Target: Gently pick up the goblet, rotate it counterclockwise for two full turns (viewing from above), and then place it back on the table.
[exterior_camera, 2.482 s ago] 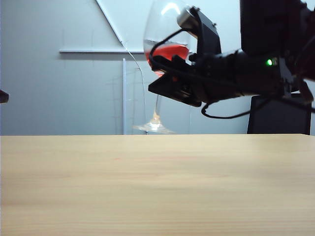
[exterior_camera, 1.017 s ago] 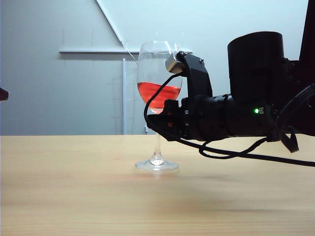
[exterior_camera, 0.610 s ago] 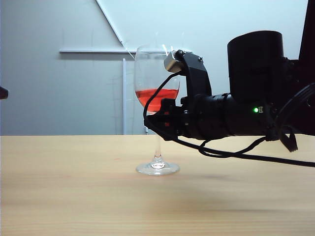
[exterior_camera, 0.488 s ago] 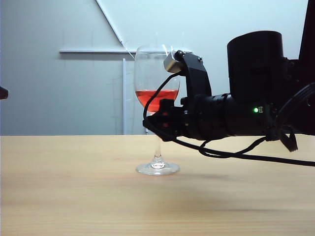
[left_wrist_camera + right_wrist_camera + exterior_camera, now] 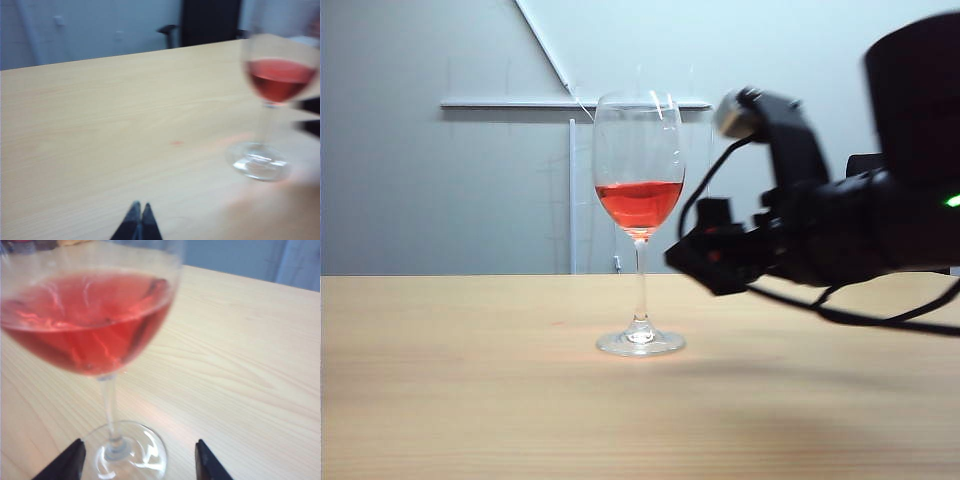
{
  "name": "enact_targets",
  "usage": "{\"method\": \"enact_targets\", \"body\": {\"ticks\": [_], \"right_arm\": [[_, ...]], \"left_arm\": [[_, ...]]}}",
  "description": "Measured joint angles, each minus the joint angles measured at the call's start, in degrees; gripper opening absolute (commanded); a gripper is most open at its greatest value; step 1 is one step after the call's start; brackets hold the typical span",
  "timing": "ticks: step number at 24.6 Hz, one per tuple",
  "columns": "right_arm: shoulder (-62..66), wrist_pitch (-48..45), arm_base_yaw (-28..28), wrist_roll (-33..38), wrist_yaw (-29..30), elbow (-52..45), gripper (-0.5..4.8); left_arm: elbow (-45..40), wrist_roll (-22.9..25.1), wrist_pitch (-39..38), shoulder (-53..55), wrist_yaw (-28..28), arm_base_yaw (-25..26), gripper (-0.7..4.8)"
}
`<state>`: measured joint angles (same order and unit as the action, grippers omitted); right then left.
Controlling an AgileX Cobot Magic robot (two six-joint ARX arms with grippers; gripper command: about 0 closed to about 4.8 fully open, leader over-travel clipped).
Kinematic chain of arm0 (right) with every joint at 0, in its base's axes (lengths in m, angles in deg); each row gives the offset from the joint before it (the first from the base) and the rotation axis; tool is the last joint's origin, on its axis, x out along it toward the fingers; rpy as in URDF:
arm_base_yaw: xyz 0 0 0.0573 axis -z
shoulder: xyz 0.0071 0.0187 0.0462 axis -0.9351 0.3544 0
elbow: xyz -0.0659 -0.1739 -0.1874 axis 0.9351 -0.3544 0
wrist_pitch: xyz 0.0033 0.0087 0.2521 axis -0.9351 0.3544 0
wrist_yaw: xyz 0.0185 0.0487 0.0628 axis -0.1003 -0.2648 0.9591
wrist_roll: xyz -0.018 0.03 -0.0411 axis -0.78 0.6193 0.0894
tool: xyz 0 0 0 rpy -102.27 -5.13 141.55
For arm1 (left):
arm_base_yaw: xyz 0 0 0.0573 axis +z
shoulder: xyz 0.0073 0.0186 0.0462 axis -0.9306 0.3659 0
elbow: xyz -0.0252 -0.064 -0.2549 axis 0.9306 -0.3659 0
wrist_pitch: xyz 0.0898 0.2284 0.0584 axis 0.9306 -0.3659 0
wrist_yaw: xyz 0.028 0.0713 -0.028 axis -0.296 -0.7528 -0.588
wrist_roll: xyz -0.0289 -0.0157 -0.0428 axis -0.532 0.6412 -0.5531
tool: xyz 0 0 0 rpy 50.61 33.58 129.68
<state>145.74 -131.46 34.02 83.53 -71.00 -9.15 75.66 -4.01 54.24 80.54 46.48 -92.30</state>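
One goblet: in the exterior view the goblet stands upright on the table, a little left of the middle, with red liquid in the bowl.
Right gripper, exterior view: the right gripper hangs just right of the stem, apart from the glass.
Left wrist view: the left gripper is over bare table with its jaws pressed together; the goblet stands well apart from it.
Right wrist view: the right gripper has its jaws spread wide, holding nothing; the goblet is near, its foot between the fingertips.
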Motion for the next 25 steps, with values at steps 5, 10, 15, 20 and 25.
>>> {"method": "enact_targets", "body": {"ticks": [5,10,15,20,25], "right_arm": [[-17.8,1.4,-0.5,0.0,-5.3,-12.8,1.62],[-42.7,20.6,-0.5,0.0,-9.7,-15.8,-0.09],[-66.6,44.8,-0.3,0.0,-15.0,-14.0,-0.09],[-74.9,51.1,-0.3,0.0,-15.7,-14.3,0.04],[-77.7,52.3,-0.3,0.0,-16.0,-14.3,0.04]], "left_arm": [[0.0,0.0,-0.3,-1.7,0.6,15.5,-0.05],[0.0,0.0,0.5,-5.4,0.3,21.5,-0.05],[0.0,0.0,0.5,-5.4,0.3,23.5,-0.05],[0.0,0.0,0.5,-5.4,0.4,23.5,-0.05],[0.0,0.0,0.5,-5.4,0.4,23.5,-0.05]]}}
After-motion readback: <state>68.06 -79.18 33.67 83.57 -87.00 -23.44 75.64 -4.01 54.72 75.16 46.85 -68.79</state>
